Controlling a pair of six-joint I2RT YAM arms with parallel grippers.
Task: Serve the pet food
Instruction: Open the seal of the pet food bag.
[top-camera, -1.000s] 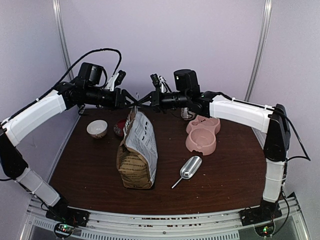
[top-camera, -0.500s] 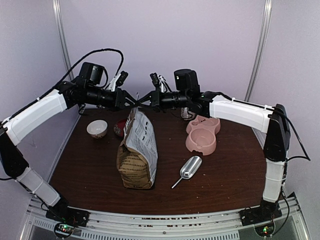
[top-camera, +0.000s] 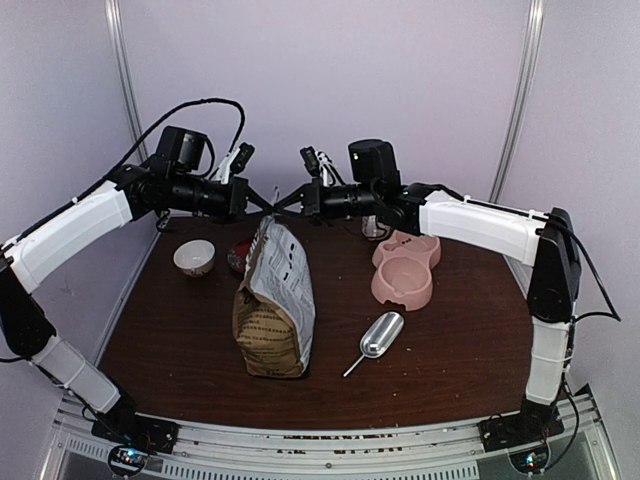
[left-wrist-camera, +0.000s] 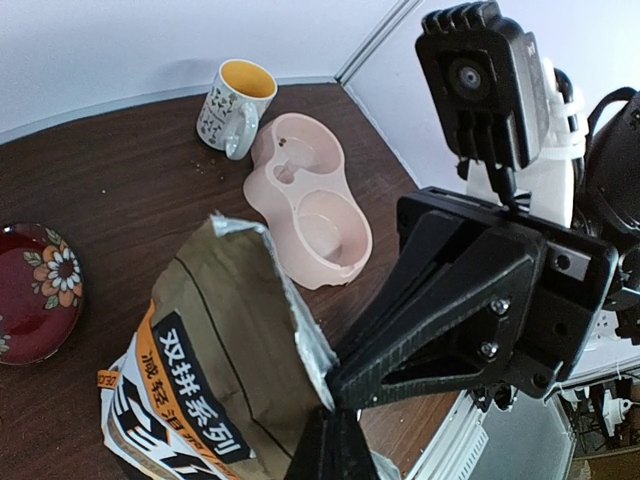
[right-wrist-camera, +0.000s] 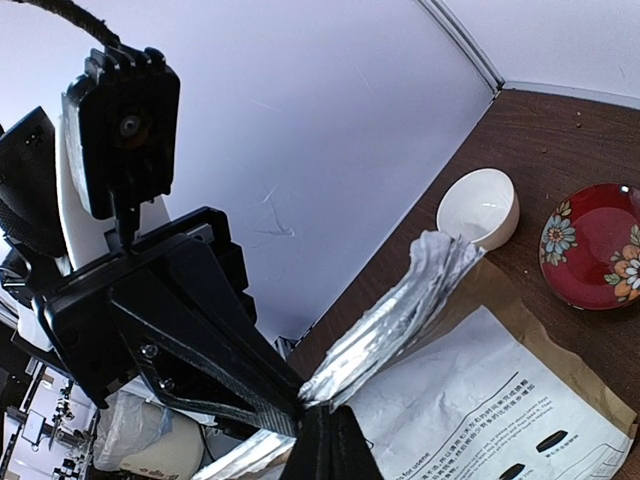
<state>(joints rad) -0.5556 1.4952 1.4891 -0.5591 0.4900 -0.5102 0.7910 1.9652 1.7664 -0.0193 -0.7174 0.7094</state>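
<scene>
Two grippers meet above the middle of the table (top-camera: 450, 350), both at the top of the paper bag (top-camera: 275, 310) that stands upright left of centre. The left gripper (top-camera: 264, 206) reaches in from the left with its fingers pressed together, pinching the upper edge of the bag; its own camera shows the dark fingertips closed on the foil-lined rim. The right gripper (top-camera: 287, 199) comes from the right and is likewise clamped on the crumpled foil top, its tips almost touching those of the other. Between the two pinches the mouth of the bag is still shut, its foil edge pressed flat and crumpled, so the pet food itself cannot be seen from any camera; no pellets are visible. A pink double bowl (top-camera: 405, 270) sits to the right of the bag, near the far edge, and a metal scoop (top-camera: 378, 338) lies nearer the front, apart from both. Left of the bag stands a small white bowl (top-camera: 193, 257), with a red saucer (left-wrist-camera: 35, 290) painted with flowers between them. A mug (left-wrist-camera: 235, 100) stands just behind the double bowl.
</scene>
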